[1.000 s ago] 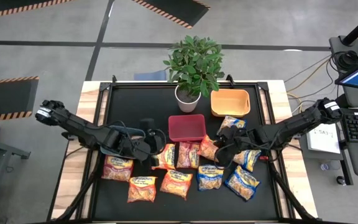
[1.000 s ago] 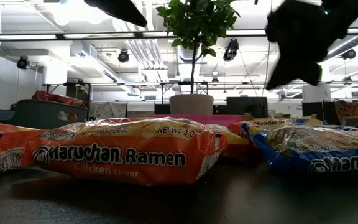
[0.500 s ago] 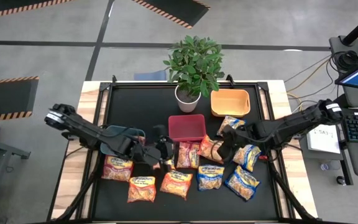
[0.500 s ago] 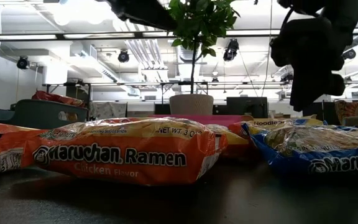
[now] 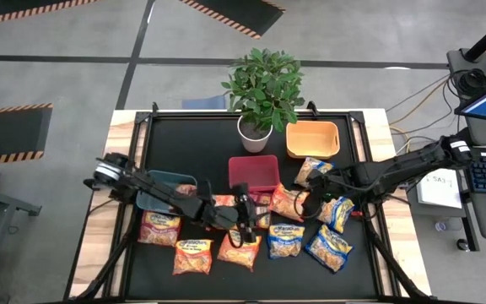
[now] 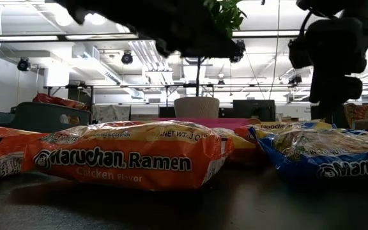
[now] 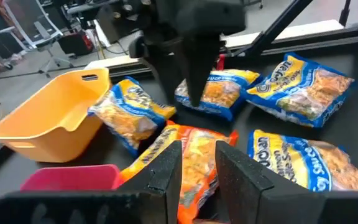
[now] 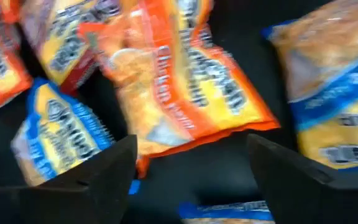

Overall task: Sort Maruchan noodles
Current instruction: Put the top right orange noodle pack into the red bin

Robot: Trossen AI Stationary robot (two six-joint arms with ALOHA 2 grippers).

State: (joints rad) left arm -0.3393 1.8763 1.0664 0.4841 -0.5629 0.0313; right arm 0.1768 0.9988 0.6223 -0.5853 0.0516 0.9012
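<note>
Several Maruchan noodle packets lie flat on the black table top. The orange ones (image 5: 194,255) are toward the left and middle, the blue-and-yellow ones (image 5: 327,247) toward the right. My left gripper (image 5: 245,226) reaches in low from the left, its fingers (image 7: 166,171) a narrow gap apart over the middle orange packets (image 5: 256,208), with nothing gripped. My right gripper (image 5: 305,201) hangs open, pointing steeply down. Its fingers straddle an orange packet (image 8: 179,93) lying on the table below, without touching it.
A red bin (image 5: 253,171) and an orange bin (image 5: 312,139) stand behind the packets. A grey-blue bin (image 5: 165,187) sits under my left arm. A potted plant (image 5: 256,127) stands at the far middle. The two grippers face each other closely over the middle packets.
My left gripper has swept toward the table's right edge and down, from beside the grey-blue bin to low over the middle orange packets. My right gripper has tipped to point more steeply down and has opened wide above the orange packet.
</note>
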